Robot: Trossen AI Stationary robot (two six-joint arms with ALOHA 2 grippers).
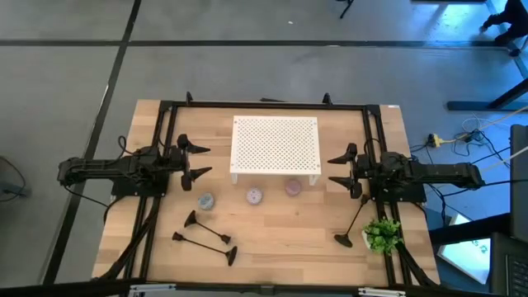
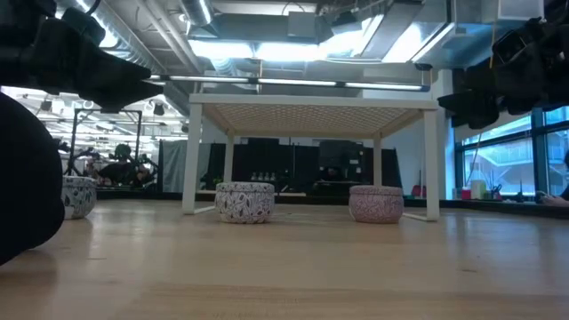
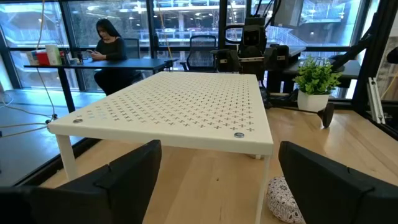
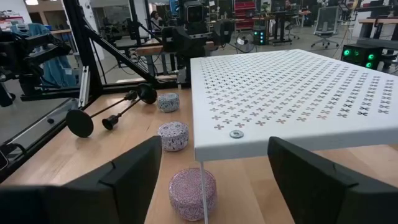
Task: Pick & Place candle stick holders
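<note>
Lying flat on the bench (image 1: 272, 231), all three candle stick holders suggest the task has not begun: two holders (image 1: 205, 237) rest side by side near the front left, and a third holder (image 1: 353, 224) leans just beside the potted plant (image 1: 382, 235) at the front right. Nothing stands on the white perforated shelf (image 1: 275, 144). The left pincer (image 1: 195, 162) hovers beside the shelf's left edge with its fingers apart and empty; the right pincer (image 1: 341, 169) hovers at the shelf's right edge, likewise apart and empty. Three small round jars (image 1: 253, 195) line the shelf's front edge. Open room lies in the front middle of the bench, while the black frame rails (image 1: 157, 140) hem both sides.
</note>
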